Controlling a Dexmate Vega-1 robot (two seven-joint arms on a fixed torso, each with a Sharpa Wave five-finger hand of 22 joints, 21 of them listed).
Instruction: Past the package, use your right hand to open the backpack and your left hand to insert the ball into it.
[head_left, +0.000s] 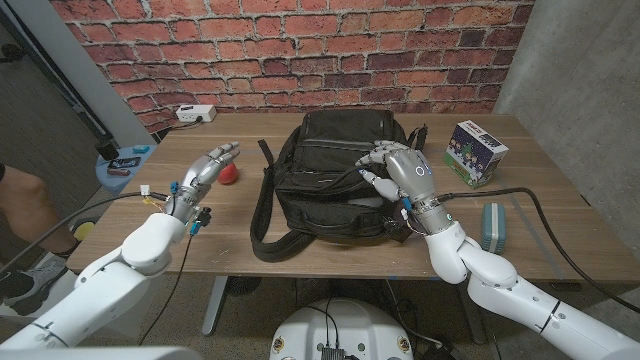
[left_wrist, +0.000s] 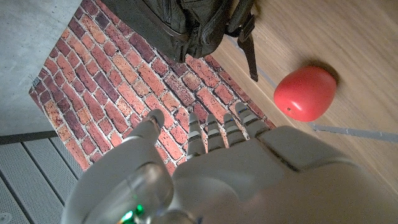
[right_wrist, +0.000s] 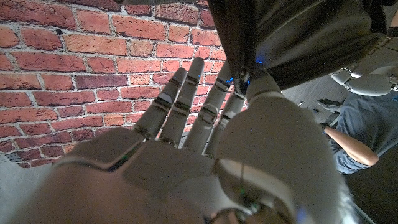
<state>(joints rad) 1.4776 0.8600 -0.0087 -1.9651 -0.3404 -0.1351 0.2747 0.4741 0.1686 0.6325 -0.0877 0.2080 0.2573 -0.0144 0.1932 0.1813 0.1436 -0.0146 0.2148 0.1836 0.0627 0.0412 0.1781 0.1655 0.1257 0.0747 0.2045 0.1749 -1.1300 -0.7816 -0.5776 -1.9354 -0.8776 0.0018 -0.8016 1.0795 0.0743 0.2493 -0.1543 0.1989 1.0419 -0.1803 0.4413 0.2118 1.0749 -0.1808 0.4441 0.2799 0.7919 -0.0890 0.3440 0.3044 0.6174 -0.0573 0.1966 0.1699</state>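
The black backpack (head_left: 325, 185) lies in the middle of the wooden table (head_left: 560, 190), its zip open as far as I can see. My right hand (head_left: 400, 172) rests on its right side, fingers curled around the fabric (right_wrist: 298, 37). The red ball (head_left: 231, 176) sits left of the backpack, also seen as the ball (left_wrist: 305, 93) beside a backpack strap (left_wrist: 249, 53). My left hand (head_left: 203, 172) hovers just short of the ball, fingers (left_wrist: 217, 130) spread and empty. The colourful package (head_left: 474, 152) stands at the far right.
A light-blue case (head_left: 493, 226) lies near the table's right front, behind my right forearm. A white power strip (head_left: 196, 114) sits at the far left corner. A person (head_left: 20, 205) stands off the left edge, the same person (right_wrist: 351, 137) showing past the backpack.
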